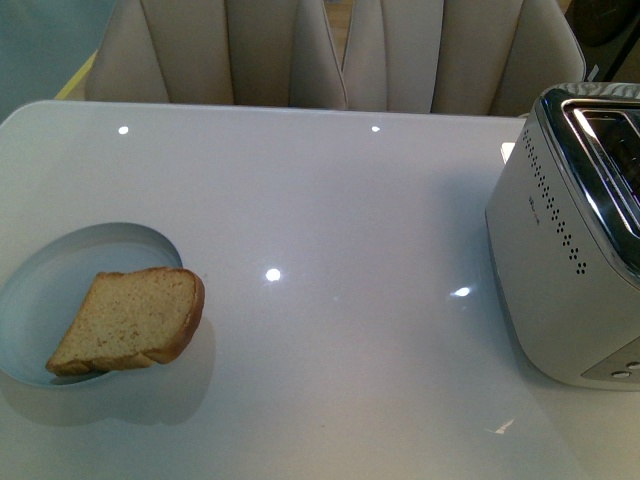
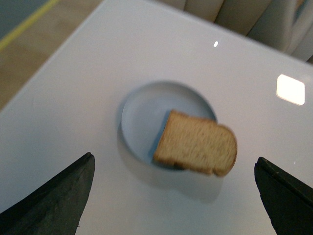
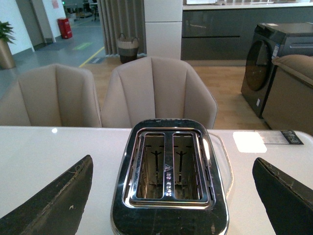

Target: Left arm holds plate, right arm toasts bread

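A pale blue-white plate (image 1: 70, 270) lies on the white table at the front left. A slice of brown bread (image 1: 135, 318) rests on it, overhanging the plate's right rim. Neither arm shows in the front view. In the left wrist view the plate (image 2: 146, 110) and bread (image 2: 195, 143) lie ahead of my left gripper (image 2: 173, 196), which is open and empty above the table. My right gripper (image 3: 173, 196) is open and empty, held level back from and higher than the toaster (image 3: 168, 171), whose two slots are empty. The toaster (image 1: 570, 240) stands on the right part of the table.
Beige padded chairs (image 1: 330, 50) line the table's far edge and show in the right wrist view (image 3: 159, 90). A washing machine (image 3: 274, 58) and room furniture stand beyond. Floor with a yellow line (image 2: 24, 24) lies past the table's left edge.
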`<state>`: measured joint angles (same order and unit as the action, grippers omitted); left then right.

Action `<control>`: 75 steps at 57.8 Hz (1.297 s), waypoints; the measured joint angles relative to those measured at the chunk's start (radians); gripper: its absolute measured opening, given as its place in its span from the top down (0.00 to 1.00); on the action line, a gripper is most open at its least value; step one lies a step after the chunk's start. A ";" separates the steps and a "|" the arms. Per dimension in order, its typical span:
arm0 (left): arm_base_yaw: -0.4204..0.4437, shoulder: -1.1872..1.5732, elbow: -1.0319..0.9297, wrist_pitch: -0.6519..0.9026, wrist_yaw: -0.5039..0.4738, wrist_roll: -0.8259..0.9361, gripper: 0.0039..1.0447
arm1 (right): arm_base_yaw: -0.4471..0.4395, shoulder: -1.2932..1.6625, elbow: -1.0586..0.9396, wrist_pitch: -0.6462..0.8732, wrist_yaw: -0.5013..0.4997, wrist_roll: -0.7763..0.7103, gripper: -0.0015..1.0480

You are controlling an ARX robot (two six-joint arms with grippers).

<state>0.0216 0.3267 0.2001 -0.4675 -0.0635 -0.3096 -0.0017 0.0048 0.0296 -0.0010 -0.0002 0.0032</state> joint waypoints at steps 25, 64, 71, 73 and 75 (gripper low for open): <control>0.218 0.429 0.076 0.381 0.249 0.063 0.07 | 0.000 0.000 0.000 0.000 0.000 0.000 0.08; 0.375 1.659 0.366 0.915 0.277 0.305 0.07 | 0.000 0.000 0.000 0.000 0.000 0.000 0.08; 0.360 1.743 0.424 0.914 0.271 0.328 0.07 | 0.000 0.000 0.000 0.000 0.000 0.000 0.08; 0.354 1.759 0.436 0.914 0.269 0.331 0.07 | 0.000 0.000 0.000 0.000 0.000 0.000 0.08; 0.348 1.775 0.447 0.914 0.269 0.332 0.07 | 0.000 0.000 0.000 0.000 0.000 0.000 0.08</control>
<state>0.3695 2.1014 0.6468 0.4465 0.2054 0.0227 -0.0017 0.0048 0.0296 -0.0010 0.0002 0.0032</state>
